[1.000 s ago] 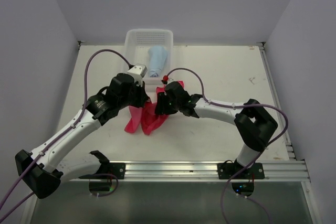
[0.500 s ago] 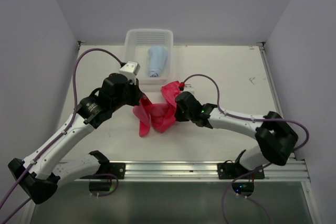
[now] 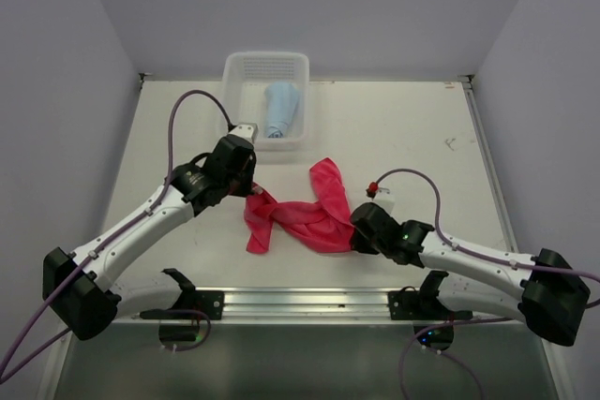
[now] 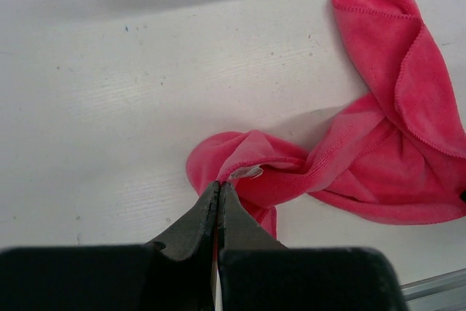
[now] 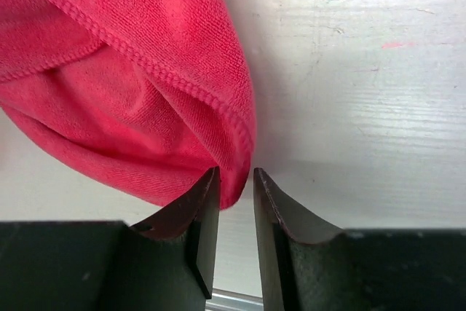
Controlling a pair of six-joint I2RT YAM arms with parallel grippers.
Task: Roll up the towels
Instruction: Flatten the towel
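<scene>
currently my left gripper (image 4: pixel 218 187) clamps the left end of the pink towel (image 3: pixel 314 217); my right gripper (image 5: pixel 233 183) meets its right hem, jaws narrowly parted, grip unconfirmed. long axis lies crosswise on the table (image 3: pixel 412 138).

This looked like a robotics lab cell: a bare white table (image 3: pixel 412 138) was closed in by plain grey walls (image 3: pixel 319 7), with an aluminium mounting rail (image 3: pixel 309 303) and purple cables (image 3: pixel 183 105).

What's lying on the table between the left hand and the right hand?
The crumpled bright pink-red cloth towel stretches between the left hand and the right hand, clearest in the top view.
</scene>
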